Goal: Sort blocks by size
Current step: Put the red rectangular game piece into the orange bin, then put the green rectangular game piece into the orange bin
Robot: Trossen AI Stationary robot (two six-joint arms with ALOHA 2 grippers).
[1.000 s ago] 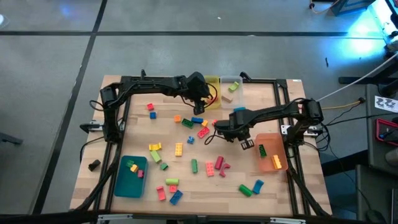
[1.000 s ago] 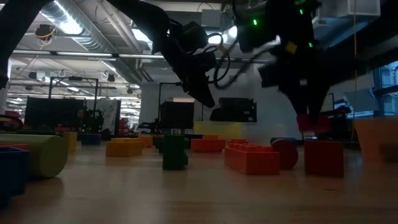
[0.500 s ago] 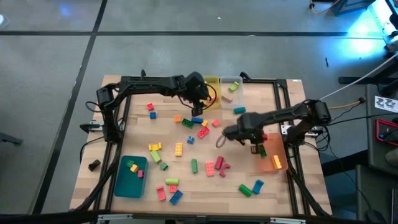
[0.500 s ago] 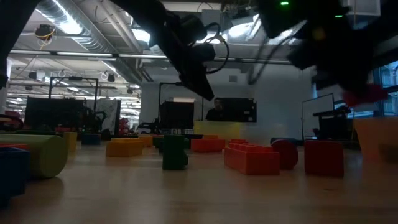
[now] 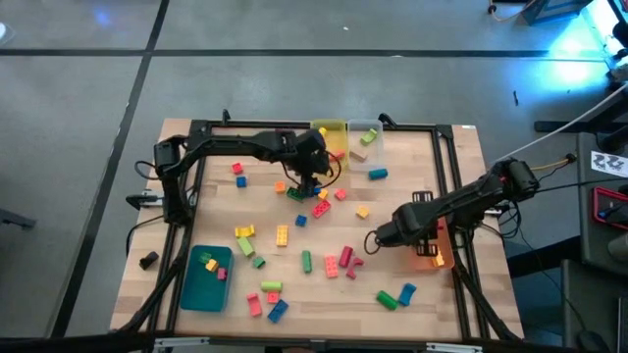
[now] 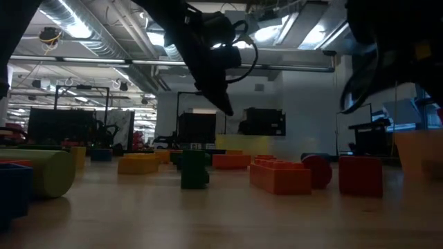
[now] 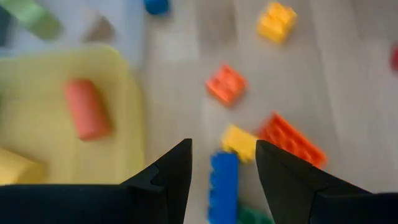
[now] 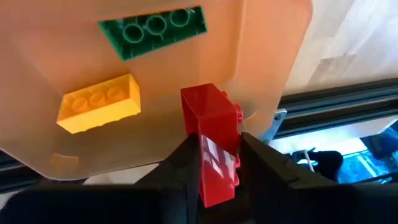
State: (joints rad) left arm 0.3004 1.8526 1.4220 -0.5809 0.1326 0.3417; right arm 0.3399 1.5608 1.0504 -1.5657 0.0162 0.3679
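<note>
Many small bricks lie scattered flat on the wooden table [image 5: 392, 186]. My left gripper [image 5: 306, 182] is open above the cluster near the yellow bin. In the left wrist view its fingers [image 7: 224, 168] stand on either side of a blue brick [image 7: 222, 183] that lies on the table below them. My right gripper [image 5: 428, 249] is shut on a red brick [image 8: 210, 127] over the orange bin [image 5: 438, 227] at the table's right edge. A green brick [image 8: 155, 29] and a yellow brick [image 8: 99, 103] lie in that bin. My right gripper pinches the red brick between its two fingers, by its long sides at the near end [image 8: 214, 155]. The brick's free end sticks out past the fingertips. It is lifted clear, above the orange bin's floor.
A teal bin [image 5: 206, 279] stands at the near left. A yellow bin [image 5: 335, 135] and a clear bin [image 5: 365, 143] stand at the far edge. Black frame rails [image 5: 459, 196] run along the table's sides. Loose bricks [image 5: 334, 263] fill the middle.
My right gripper has carried the red brick from the table's middle toward the right and near edges, ending over the orange bin. My left gripper has moved from the yellow bin toward the near edge, to above the brick cluster.
</note>
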